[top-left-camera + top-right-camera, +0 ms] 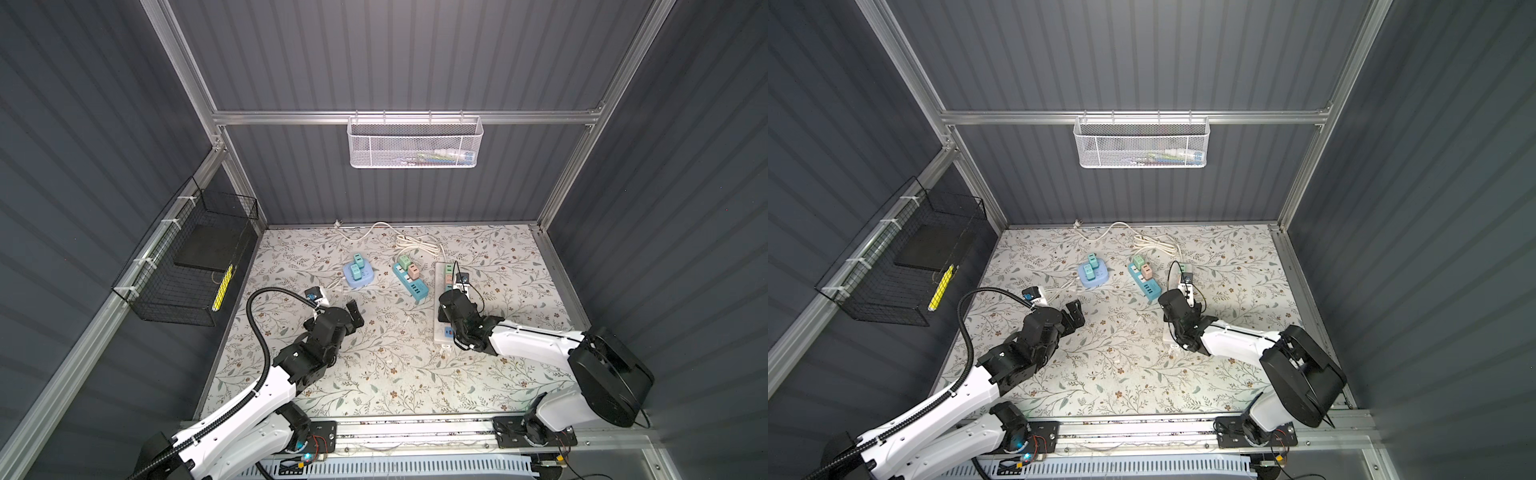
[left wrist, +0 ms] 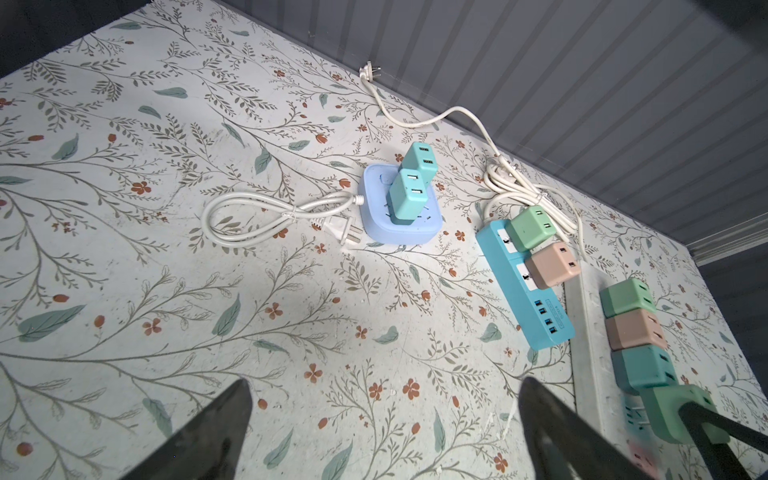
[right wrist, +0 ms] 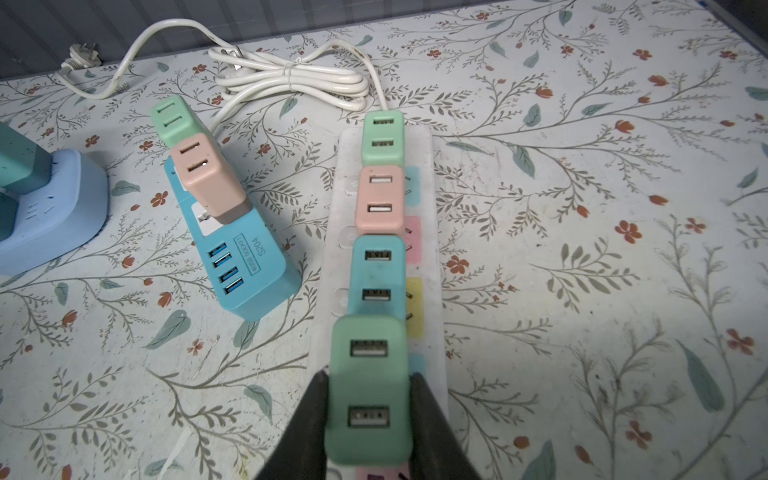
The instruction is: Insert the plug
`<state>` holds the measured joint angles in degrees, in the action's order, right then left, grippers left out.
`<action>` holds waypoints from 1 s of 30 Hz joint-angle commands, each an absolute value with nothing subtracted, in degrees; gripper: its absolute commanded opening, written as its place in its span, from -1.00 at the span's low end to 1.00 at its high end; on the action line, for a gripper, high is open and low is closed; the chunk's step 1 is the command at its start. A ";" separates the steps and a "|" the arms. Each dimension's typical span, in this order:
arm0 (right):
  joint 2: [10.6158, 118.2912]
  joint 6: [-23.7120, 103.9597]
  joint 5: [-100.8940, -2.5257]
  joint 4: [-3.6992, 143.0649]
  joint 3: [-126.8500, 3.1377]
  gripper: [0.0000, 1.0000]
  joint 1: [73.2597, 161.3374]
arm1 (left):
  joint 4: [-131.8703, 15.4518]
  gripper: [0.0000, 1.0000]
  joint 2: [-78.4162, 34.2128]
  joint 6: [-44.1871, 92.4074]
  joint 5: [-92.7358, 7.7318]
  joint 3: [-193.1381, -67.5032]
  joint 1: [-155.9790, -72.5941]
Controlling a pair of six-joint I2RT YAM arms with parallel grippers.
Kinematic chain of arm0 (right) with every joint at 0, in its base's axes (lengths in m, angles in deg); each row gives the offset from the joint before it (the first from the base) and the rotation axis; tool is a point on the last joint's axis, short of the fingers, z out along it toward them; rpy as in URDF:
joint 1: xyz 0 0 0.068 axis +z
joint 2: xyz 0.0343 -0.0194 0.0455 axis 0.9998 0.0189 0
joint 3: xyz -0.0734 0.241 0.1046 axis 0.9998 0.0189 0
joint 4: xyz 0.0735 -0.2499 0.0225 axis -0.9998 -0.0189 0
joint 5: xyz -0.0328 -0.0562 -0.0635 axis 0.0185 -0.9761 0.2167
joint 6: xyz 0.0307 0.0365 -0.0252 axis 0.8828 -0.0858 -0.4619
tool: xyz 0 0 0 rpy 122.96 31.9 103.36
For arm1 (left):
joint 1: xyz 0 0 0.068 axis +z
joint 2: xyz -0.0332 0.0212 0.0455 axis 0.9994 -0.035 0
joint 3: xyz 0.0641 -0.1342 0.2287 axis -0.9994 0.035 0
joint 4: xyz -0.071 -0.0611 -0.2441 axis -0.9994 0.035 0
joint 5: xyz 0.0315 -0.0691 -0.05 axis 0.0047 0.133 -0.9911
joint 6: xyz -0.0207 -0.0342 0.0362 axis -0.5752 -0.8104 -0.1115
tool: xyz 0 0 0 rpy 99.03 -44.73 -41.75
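Observation:
My right gripper (image 3: 369, 377) is shut on a green plug (image 3: 368, 390), one black finger on each side of it. The plug sits over the white power strip (image 3: 334, 249), in line just in front of a teal, a pink and a green plug that stand in the strip. Its prongs are hidden, so I cannot tell whether they are in a socket. In a top view the right gripper (image 1: 461, 286) is above the strip (image 1: 439, 276). My left gripper (image 2: 384, 386) is open over bare tabletop with nothing between its fingers, to the left of the strips (image 1: 338, 309).
A light blue square hub (image 1: 351, 282) holds two teal plugs. A blue strip (image 1: 417, 291) carries a green and a pink plug. Coiled white cords (image 1: 415, 243) lie by the back wall. A black wire basket (image 1: 187, 266) hangs on the left wall and a white one (image 1: 415, 141) on the back wall.

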<state>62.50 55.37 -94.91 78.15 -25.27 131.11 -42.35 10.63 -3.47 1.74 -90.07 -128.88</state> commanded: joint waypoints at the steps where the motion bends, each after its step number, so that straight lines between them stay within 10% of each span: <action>1: 63.81 57.10 -95.16 77.88 -24.64 -0.60 131.00 | -41.28 1.00 11.66 -4.19 1.84 -89.25 -128.60; 30: 65.09 57.75 -95.94 76.97 -23.60 -0.61 131.12 | -40.98 1.00 12.82 -4.62 1.31 -88.49 -128.53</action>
<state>63.02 56.95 -95.70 77.85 -24.85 131.07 -41.19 11.68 -4.54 1.30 -89.00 -128.88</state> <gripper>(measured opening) 0.289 0.999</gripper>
